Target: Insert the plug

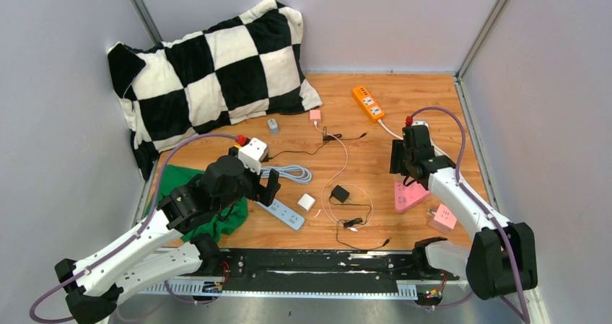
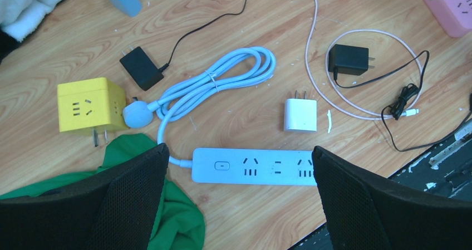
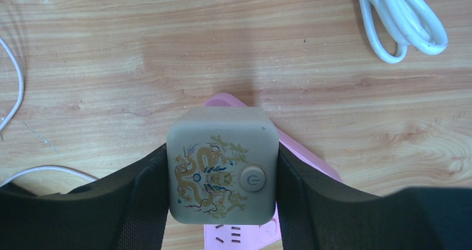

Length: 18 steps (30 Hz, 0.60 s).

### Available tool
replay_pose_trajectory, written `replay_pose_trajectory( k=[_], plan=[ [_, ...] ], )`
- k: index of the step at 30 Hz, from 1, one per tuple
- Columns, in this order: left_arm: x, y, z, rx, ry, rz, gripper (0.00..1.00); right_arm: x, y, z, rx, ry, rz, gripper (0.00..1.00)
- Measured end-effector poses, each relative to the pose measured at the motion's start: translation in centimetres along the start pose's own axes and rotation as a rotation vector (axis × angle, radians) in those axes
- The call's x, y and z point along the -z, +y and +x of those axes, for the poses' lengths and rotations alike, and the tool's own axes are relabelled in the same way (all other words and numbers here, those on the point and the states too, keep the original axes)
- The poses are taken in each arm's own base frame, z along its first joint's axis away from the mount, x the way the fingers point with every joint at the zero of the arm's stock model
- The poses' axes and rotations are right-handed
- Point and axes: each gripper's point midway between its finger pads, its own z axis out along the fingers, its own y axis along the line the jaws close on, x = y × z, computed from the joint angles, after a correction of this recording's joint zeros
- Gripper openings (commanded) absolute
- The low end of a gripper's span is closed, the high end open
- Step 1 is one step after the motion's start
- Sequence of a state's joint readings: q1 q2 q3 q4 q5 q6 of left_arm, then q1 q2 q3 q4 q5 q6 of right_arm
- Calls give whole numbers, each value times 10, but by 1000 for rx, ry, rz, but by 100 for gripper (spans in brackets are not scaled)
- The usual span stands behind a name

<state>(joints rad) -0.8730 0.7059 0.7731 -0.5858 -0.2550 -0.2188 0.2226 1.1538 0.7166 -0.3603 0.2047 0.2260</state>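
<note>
Right wrist cam: the right gripper [image 3: 222, 175] has its jaws clamped on a grey-beige cube plug adapter [image 3: 222, 144] w/ a dragon print and a round power button, one black pad on each side face. The cube sits directly over a pink triangular plastic power strip [image 3: 236, 236] lying flat on the wooden bench [image 3: 111, 49]. The strip's rounded corner pokes out past the cube's far edge, and socket slots show at the near edge. Can't tell whether cube and strip touch (the cube hides the gap). A looped white cable [image 3: 401, 21] lies far right, well apart from the cube.

Left wrist cam: the left gripper [image 2: 239, 152] hovers w/ jaws wide open, nothing between them, over a long light-blue plastic power strip [image 2: 261, 166] lying flat, sockets up, switch at its left end. Its light-blue coiled cord [image 2: 222, 74] is bundled just beyond it. Near the strip are:
- a small white wall charger [image 2: 301, 114], lying flat
- a yellow cube socket [image 2: 89, 105], beside a crumpled green cloth [image 2: 167, 222]
- a black adapter [image 2: 141, 67] w/ a thin black lead
- a second black adapter [image 2: 348, 59], inside a loop of pink cable [image 2: 310, 38]

Top external cam: the arms are well apart, left arm over the bench's left-centre, right arm at the right. A black-and-white chequered pillow [image 1: 209, 71] leans in the back-left corner. An orange power strip [image 1: 368, 102] lies near the back.
</note>
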Motion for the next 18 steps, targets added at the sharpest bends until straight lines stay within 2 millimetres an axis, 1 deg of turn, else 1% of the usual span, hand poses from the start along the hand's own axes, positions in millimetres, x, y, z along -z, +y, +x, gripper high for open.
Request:
replay_pose_trajectory(
  k=[5, 13, 18],
  plan=[
    [0, 0, 0, 0, 0, 0, 100, -2, 1, 0, -25, 4, 3, 0],
    [1, 1, -1, 2, -8, -1, 100, -7, 4, -5, -38, 18, 4, 0],
    [5, 3, -4, 7, -28, -6, 100, -13, 14, -13, -21, 7, 2, 0]
  ],
)
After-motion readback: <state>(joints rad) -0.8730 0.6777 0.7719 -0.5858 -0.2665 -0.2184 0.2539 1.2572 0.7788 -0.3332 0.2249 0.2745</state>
